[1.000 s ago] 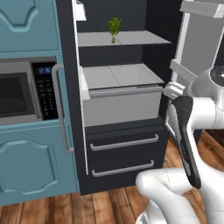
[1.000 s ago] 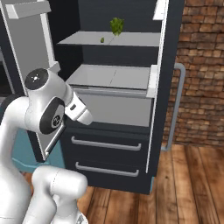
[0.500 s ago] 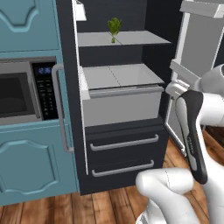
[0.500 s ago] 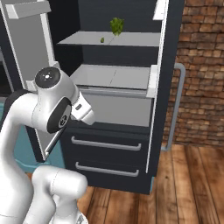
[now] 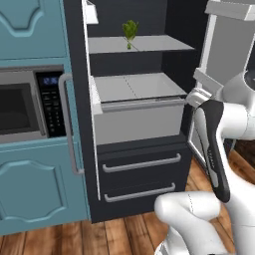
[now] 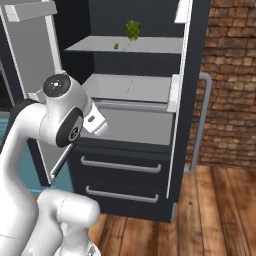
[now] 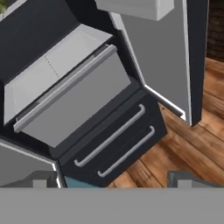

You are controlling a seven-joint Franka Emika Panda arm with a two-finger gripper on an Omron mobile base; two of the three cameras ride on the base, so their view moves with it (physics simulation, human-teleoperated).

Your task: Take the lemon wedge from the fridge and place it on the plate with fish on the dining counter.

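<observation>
Microwave (image 5: 25,107): closed, set in the teal cabinets left of the fridge (image 6: 145,150).
Fridge: both doors swung wide, shelf and pale bin (image 5: 137,112) exposed.
Lemon wedge (image 6: 116,46): I take it to be the small yellow-green bit near the shelf's front edge, just beside the leafy sprig (image 6: 132,29).
Claw (image 7: 113,181): tips spread wide, pinching nothing, aimed low at the drawers (image 7: 116,146).
Advice: lift and level the hand to shelf height, then enter left of the sprig.

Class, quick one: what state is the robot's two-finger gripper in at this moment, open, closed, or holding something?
Gripper: open, holding nothing, its tips apart in the hand view, aimed at the open matte black fridge.
</observation>
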